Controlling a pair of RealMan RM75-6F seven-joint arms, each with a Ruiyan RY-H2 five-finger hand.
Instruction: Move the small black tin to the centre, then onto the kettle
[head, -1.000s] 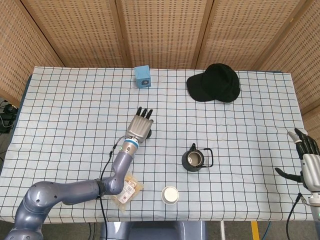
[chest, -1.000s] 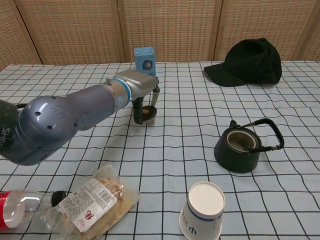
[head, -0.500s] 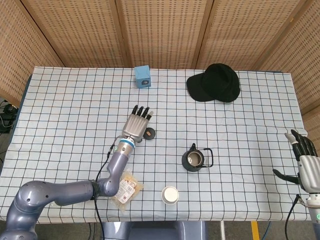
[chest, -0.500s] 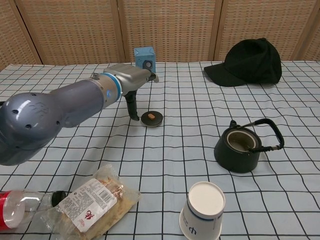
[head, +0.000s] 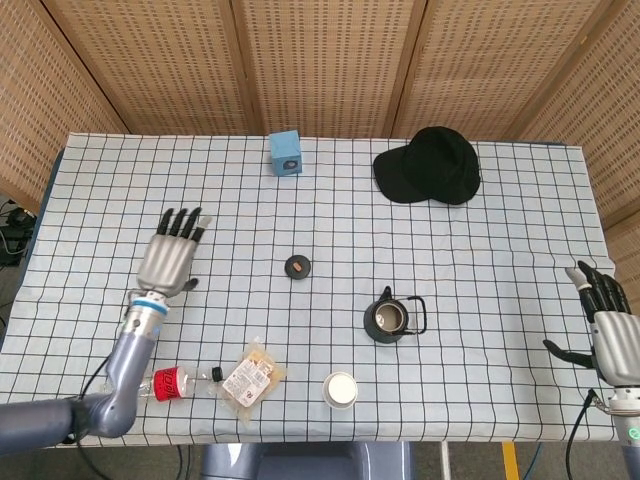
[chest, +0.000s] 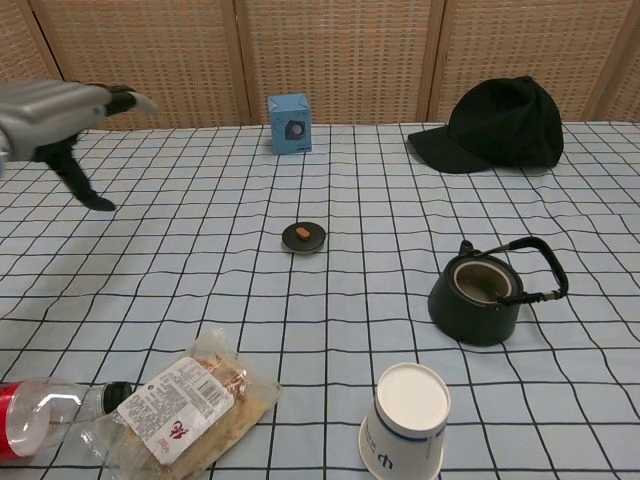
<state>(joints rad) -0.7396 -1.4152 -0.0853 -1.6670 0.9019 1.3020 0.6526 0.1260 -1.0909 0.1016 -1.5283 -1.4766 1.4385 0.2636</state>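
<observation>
The small black tin (head: 297, 267) (chest: 303, 237), flat and round with an orange mark on its lid, lies by itself near the middle of the checked table. The dark kettle (head: 389, 319) (chest: 483, 295) stands open-topped to its right and nearer the front, handle tipped to the right. My left hand (head: 169, 261) (chest: 62, 115) hovers far to the left of the tin, fingers spread, holding nothing. At the table's right edge my right hand (head: 608, 322) is open and empty too.
A black cap (head: 430, 166) and a blue box (head: 285, 153) sit at the back. Along the front edge lie a paper cup (head: 341, 390), a snack packet (head: 250, 377) and a red-labelled bottle (head: 172, 381) on its side.
My left hand let go of the tin, lifted off it and swung far to the left. The tin stays near the centre. The right hand barely moved.
</observation>
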